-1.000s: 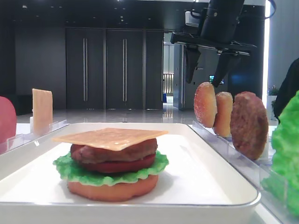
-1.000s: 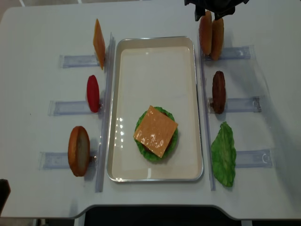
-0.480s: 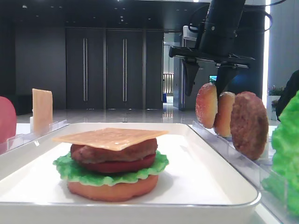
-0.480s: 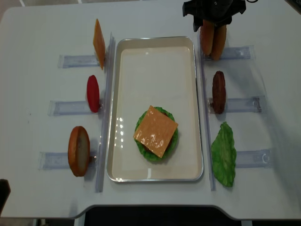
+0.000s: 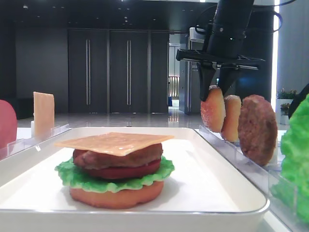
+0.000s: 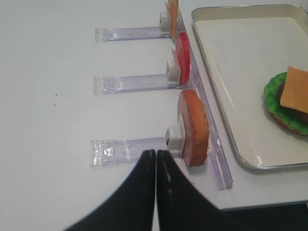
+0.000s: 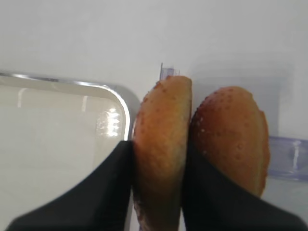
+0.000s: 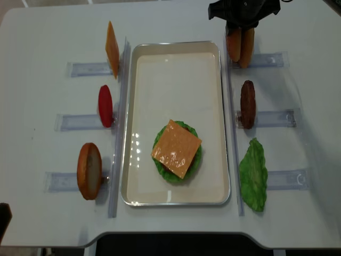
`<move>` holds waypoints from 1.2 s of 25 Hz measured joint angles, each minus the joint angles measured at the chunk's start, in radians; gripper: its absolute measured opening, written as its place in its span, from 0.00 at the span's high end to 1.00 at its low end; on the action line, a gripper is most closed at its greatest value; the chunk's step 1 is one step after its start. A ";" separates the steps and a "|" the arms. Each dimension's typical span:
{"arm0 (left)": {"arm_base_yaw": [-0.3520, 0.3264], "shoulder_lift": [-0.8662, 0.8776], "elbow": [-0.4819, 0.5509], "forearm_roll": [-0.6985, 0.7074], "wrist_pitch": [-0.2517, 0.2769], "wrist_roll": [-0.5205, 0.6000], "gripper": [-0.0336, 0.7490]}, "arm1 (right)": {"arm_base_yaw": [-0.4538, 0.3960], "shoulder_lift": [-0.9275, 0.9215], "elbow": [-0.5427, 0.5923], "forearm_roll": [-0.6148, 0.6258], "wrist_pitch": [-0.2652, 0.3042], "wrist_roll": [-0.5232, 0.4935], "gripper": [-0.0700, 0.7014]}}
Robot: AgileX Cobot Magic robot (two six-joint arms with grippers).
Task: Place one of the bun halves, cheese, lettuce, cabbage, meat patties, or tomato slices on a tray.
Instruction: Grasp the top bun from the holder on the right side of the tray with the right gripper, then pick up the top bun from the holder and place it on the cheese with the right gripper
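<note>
My right gripper (image 8: 238, 31) is shut on the larger domed golden-brown bun half (image 7: 161, 139), which stands on edge in the far right rack. One black finger presses each of its faces (image 5: 213, 110). A smaller, paler bun (image 7: 231, 139) leans against it on the right. The white tray (image 8: 176, 80) holds a stack: orange bottom bun (image 5: 116, 195), lettuce (image 5: 72, 176), tomato, meat patty (image 5: 118, 157) and a cheese slice (image 8: 176, 148) on top. My left gripper (image 6: 156, 155) is shut on nothing, well above the near left rack.
Clear racks flank the tray. The left ones hold a cheese slice (image 8: 112, 49), a tomato slice (image 8: 105, 105) and an orange bun (image 8: 89, 170). The right ones hold a meat patty (image 8: 248, 104) and a lettuce leaf (image 8: 253, 173).
My right gripper has come down over the left bun in the far right rack and closed from wide open onto it. The left gripper has not moved.
</note>
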 joint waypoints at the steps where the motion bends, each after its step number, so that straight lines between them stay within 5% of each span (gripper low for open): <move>1: 0.000 0.000 0.000 0.000 0.000 0.000 0.97 | 0.000 0.000 0.000 0.000 0.000 0.000 0.63; 20: 0.000 0.000 0.000 0.000 0.000 0.000 0.97 | 0.000 -0.065 -0.034 0.091 0.092 0.020 0.63; 30: 0.000 0.000 0.000 0.000 0.000 0.000 0.97 | 0.000 -0.142 -0.068 0.188 0.245 0.001 0.63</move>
